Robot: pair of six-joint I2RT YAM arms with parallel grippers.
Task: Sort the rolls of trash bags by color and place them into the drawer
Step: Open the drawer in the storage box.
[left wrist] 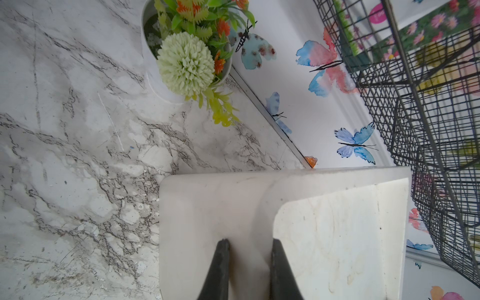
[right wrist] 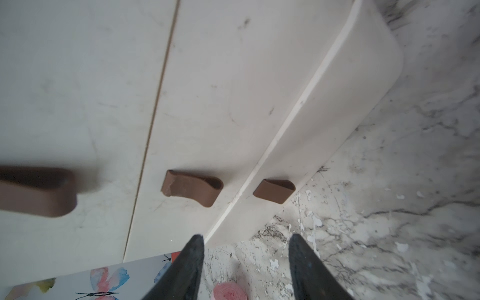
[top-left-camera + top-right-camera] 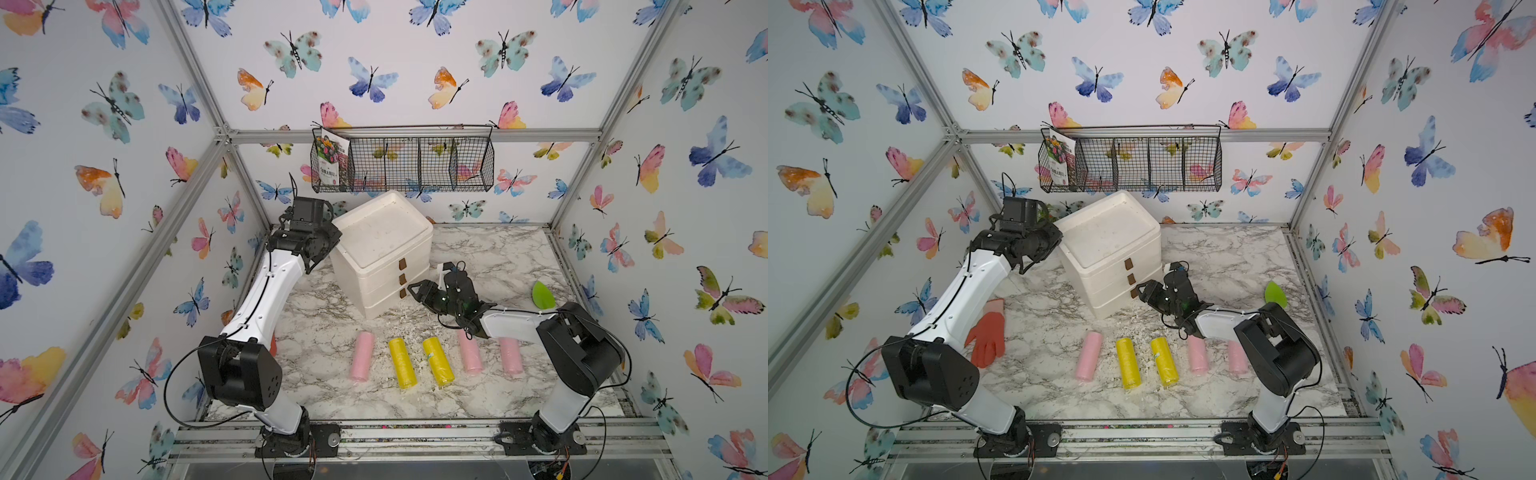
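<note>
Marble-look tabletop (image 3: 498, 257), and on it a white chest (image 3: 382, 232) of three drawers, at about 11 o'clock from the middle. Five rolls lie in a row at 6 o'clock, close in front of the chest and not touching each other. From 9 toward 3 o'clock they run: a pink roll (image 3: 362, 356), a yellow roll (image 3: 402, 362), another yellow roll (image 3: 437, 360), then two more pink ones (image 3: 470, 352) (image 3: 510, 356), both partly under the right arm.

At the chest's 9 o'clock edge the left gripper (image 1: 250, 242) has its fingers only narrowly apart, pinching the raised top rim. The right gripper (image 2: 245, 241) hovers at the chest's 4 o'clock, just before the bottom drawer's brown handle (image 2: 274, 191). Its fingers are about half spread and hold nothing.

A green trowel (image 3: 542, 296) lies at 3 o'clock, an orange glove (image 3: 988, 338) at 9, and a wire basket (image 3: 473, 166) hangs at 12.
</note>
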